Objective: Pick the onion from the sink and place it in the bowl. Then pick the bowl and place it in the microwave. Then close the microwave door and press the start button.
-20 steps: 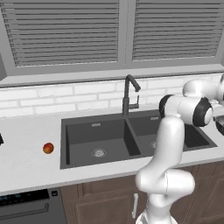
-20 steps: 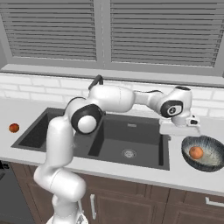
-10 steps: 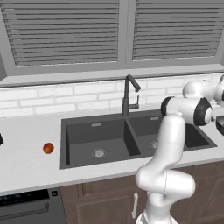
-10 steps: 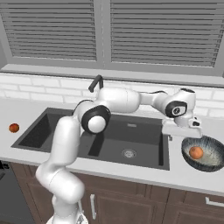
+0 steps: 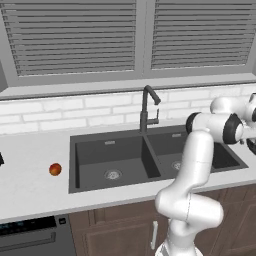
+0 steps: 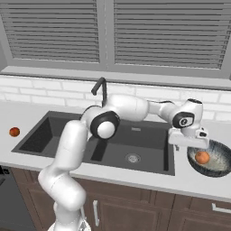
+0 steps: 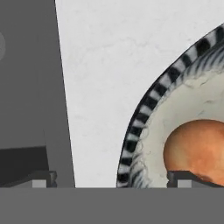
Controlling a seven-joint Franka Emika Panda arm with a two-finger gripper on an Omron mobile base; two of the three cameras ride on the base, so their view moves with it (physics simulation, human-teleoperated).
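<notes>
onion (image 6: 202,157) in bowl (image 6: 222,153) — beside gripper (image 6: 188,144)

This is a home kitchen: a dark double sink (image 5: 150,157) with a tall faucet (image 5: 146,107) sits in a pale counter (image 5: 30,172) over wood cabinets (image 6: 135,210), below white tile and shuttered windows (image 6: 103,31).

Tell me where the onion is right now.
The onion lies inside the bowl on the counter right of the sink, just beside the open gripper.
</notes>
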